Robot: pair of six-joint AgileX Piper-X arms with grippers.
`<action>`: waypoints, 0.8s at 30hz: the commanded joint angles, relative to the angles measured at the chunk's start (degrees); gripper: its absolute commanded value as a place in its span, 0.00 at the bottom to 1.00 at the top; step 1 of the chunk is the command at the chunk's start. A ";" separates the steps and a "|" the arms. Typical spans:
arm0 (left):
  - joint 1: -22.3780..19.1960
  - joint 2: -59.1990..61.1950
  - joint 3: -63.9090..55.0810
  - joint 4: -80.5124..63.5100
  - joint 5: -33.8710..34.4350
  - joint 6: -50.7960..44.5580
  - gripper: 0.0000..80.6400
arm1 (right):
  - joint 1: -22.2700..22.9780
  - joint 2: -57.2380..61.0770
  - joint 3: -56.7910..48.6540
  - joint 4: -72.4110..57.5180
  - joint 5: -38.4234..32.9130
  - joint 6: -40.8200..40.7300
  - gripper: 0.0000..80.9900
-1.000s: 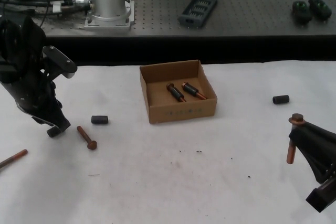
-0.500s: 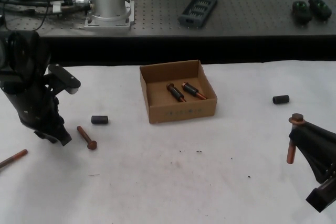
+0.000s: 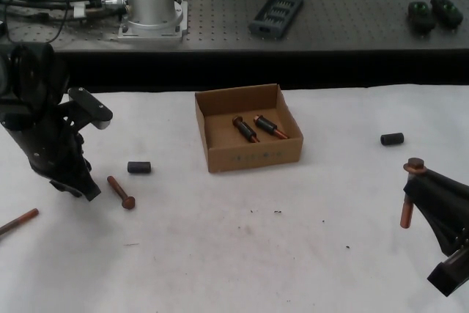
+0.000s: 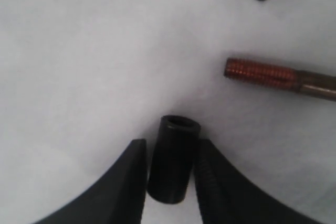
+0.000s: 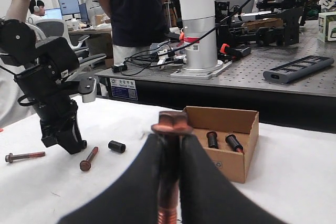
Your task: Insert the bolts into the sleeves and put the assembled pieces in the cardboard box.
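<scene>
A: From up high, where's the cardboard box [image 3: 256, 155]?
B: On the white cloth [image 3: 293, 254], with two finished pieces [image 3: 245, 128] inside. Left of the box lie a loose sleeve [image 3: 138, 167] and a loose bolt [image 3: 120, 191]. The left gripper [image 3: 80, 190] is further left of it.
A: And the left wrist camera?
B: Its fingers [image 4: 126, 182] are open around a black sleeve [image 4: 174, 171]. The loose bolt's threaded end lies close by.
A: The right wrist camera?
B: The right gripper [image 5: 169, 142] squeezes a copper bolt [image 5: 170, 123], head up, with the box behind it.
</scene>
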 commanded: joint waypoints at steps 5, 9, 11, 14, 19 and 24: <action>-0.12 1.74 -0.19 -2.58 5.09 0.69 0.30 | 0.08 -0.29 -0.41 -2.83 1.71 0.82 0.08; -0.12 1.74 -0.08 -2.34 4.48 0.30 0.15 | 0.08 -0.29 -0.41 -3.28 1.71 0.82 0.08; -0.12 1.74 -0.08 -2.37 3.49 -0.16 0.05 | 0.08 -0.29 -0.41 -3.28 1.71 0.82 0.08; -0.12 1.74 -0.08 -2.20 1.54 -1.33 0.01 | 0.08 -0.29 -0.41 -3.28 1.71 0.82 0.08; -0.12 1.74 -0.08 -1.22 0.53 -4.44 0.01 | 0.08 -0.29 -0.41 -3.28 1.71 0.82 0.08; -0.69 0.95 -0.08 -0.64 7.28 -10.84 0.01 | 0.08 -0.29 -0.41 -3.28 1.71 0.82 0.08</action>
